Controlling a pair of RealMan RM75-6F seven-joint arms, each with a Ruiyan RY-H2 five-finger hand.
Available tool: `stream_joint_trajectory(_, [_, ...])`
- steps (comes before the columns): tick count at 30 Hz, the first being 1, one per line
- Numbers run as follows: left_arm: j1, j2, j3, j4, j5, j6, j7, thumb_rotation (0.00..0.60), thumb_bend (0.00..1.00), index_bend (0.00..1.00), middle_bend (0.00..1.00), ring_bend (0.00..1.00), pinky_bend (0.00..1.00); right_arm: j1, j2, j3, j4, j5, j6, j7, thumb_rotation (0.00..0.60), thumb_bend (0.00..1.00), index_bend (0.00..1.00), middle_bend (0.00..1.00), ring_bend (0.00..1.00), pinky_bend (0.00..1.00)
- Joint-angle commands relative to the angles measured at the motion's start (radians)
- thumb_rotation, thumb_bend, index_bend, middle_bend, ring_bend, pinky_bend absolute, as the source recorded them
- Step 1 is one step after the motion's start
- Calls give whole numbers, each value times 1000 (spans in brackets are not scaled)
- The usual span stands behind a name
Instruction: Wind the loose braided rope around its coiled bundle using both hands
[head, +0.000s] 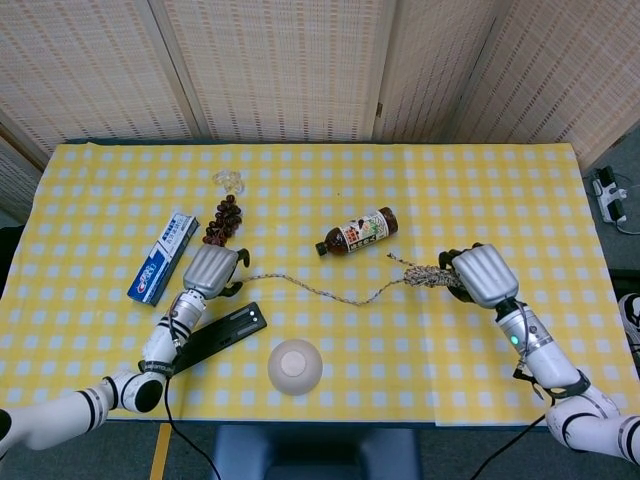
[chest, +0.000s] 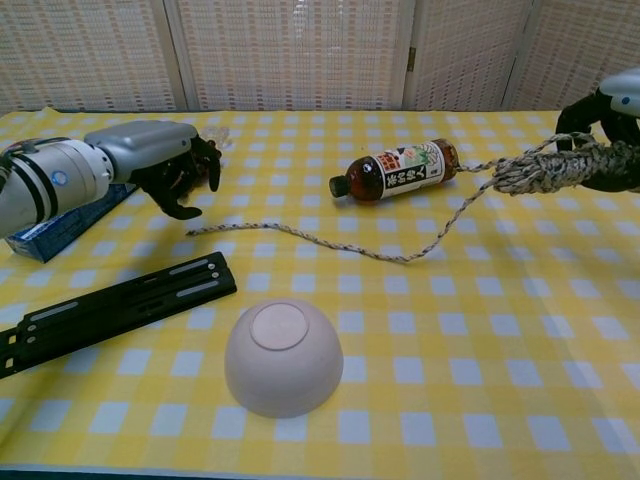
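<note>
Fingers (chest: 598, 108) of the right hand (head: 480, 275) are wrapping around the coiled bundle (chest: 555, 168) of braided rope, holding it lifted above the yellow checked tablecloth (head: 480, 190) at the robot's right. Running out from the bundle, the loose rope (head: 325, 291) is trailing down to the cloth and snaking across the middle of the table, its free end lying just beside the left hand (head: 210, 270). That left hand is hovering low over the rope's end with its fingers (chest: 203, 160) apart and curved downward, gripping nothing (whether they are touching the rope I cannot tell).

Lying on its side just behind the rope is a small brown bottle (head: 358, 231). Nearer the robot, an overturned pale bowl (head: 295, 366) is sitting beside a flat black bar (chest: 110, 310). A bunch of dark grapes (head: 223, 220) is partly hiding behind the left hand, with a blue and white toothpaste box (head: 163, 258) further left and something small and clear (head: 229, 180) beyond.
</note>
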Motion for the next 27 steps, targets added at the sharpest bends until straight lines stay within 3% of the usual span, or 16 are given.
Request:
stream_joint_trajectory(1, [-17, -33, -1, 28, -34, -2, 13, 600, 334, 508, 810, 749, 734, -1, -1, -1, 1, 3, 1, 0, 600, 580, 683, 622, 669, 549])
stream_joint_trajectory(18, [-70, -172, -3, 188, -143, 8, 48, 600, 346, 547, 829, 764, 744, 4, 1, 2, 8, 31, 0, -3, 600, 580, 684, 622, 669, 549])
stream_joint_trajectory(27, [-83, -183, -8, 229, -198, -17, 69, 600, 386, 555, 829, 764, 744, 6, 5, 1, 11, 36, 0, 1, 600, 580, 684, 622, 671, 549])
